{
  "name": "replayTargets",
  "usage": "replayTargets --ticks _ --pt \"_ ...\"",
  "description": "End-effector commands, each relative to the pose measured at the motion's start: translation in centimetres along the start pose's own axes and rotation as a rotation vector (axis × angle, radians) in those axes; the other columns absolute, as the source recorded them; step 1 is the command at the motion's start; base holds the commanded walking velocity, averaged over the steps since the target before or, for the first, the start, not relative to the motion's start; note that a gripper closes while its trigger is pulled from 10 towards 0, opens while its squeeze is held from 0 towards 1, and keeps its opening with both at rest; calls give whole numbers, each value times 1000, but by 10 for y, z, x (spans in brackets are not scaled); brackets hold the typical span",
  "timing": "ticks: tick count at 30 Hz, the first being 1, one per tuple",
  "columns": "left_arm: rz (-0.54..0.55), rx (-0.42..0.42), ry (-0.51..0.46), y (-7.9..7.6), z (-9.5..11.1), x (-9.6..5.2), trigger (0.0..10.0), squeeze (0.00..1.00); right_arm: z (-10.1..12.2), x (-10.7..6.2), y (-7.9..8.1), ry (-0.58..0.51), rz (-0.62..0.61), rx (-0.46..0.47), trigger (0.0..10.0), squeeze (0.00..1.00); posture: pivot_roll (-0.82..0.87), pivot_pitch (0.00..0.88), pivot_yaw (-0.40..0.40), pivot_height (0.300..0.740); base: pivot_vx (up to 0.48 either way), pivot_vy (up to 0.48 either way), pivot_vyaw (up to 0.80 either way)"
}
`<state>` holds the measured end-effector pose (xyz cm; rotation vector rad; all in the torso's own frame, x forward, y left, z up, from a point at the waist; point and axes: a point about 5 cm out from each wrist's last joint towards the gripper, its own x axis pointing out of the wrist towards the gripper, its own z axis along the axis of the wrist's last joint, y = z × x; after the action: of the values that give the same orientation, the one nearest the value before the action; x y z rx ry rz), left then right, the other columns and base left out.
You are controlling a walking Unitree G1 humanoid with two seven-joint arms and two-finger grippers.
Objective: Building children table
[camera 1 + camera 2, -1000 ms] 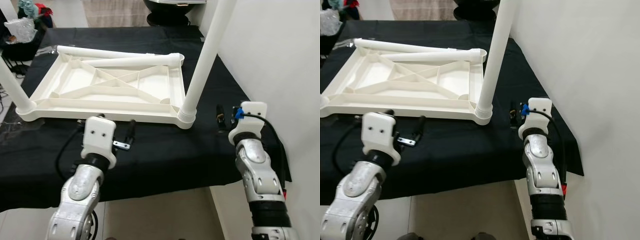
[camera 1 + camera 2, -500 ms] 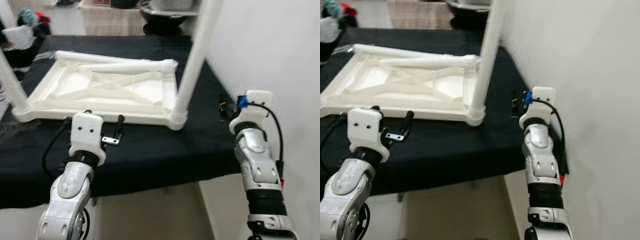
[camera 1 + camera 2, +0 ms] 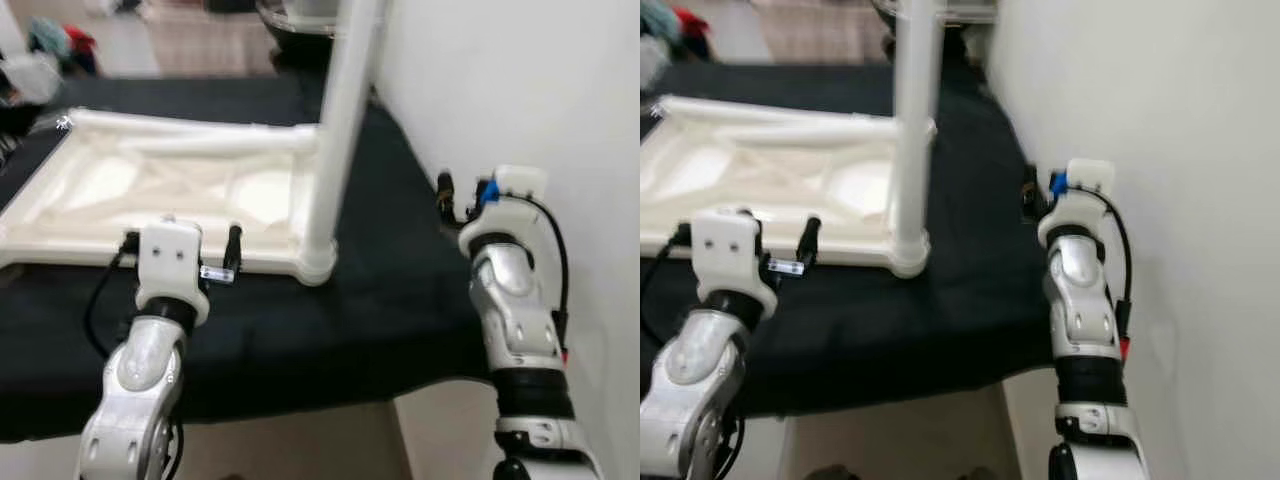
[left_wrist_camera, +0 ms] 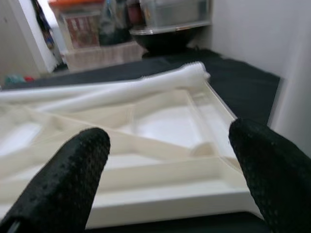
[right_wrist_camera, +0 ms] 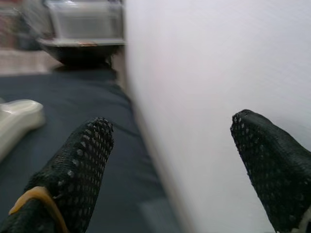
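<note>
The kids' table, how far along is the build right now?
Done: two legs stand upright in the near left and near right corners of the upside-down tabletop. In hand: nothing; the left gripper and right gripper are open and empty. Left: loose legs lying across the far edge.

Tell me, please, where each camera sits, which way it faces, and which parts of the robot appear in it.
Left and right eye views: on the head, looking down at the upturned white plastic tabletop on the black cloth; both silver arms show.
Left wrist view: along the open left gripper toward the tabletop and a loose white plastic leg.
Right wrist view: along the open right gripper toward the white wall.
All views share the black cloth.
</note>
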<state>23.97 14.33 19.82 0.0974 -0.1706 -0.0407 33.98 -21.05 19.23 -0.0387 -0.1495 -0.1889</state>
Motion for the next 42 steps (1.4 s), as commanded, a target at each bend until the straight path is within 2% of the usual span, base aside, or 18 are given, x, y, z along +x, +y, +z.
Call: replayTargets --ticks 1,4,9,21,31,36,38,41,42 --pt "0 11 5 0 -1 -2 10000 0 -7 -1 0 28 19 15 10000 0 61 96 -79 740 0 0 0" --pt "-7 9 10 -3 -2 -3 10000 0 -12 -2 3 56 62 17 10000 0 61 103 -79 740 0 0 0" --pt "-29 -3 24 -7 -4 -5 10000 0 -12 -2 7 41 112 28 10000 0 63 108 -80 740 0 0 0" --pt "-87 -25 49 -22 -10 -10 10000 0 -9 -1 9 27 145 26 10000 0 56 115 -77 740 0 0 788" --pt "-95 -32 65 -23 -12 -12 10000 0 -10 5 -6 55 25 -2 10000 0 57 116 -79 740 0 0 106" --pt "-96 -31 64 -23 -12 -12 10000 0 -12 8 -10 77 3 -15 10000 0 55 125 -76 740 0 0 0" --pt "-101 -34 75 -24 -14 -12 10000 0 -18 12 -12 122 58 10 10000 0 54 124 -74 740 0 0 0" --pt "-148 -47 110 -28 -22 -17 10000 0 -27 17 -17 195 212 12 10000 0 54 127 -71 740 0 0 0" --pt "-148 -47 110 -28 -22 -17 10000 0 -27 17 -17 195 212 12 10000 0 54 127 -71 740 0 0 0"
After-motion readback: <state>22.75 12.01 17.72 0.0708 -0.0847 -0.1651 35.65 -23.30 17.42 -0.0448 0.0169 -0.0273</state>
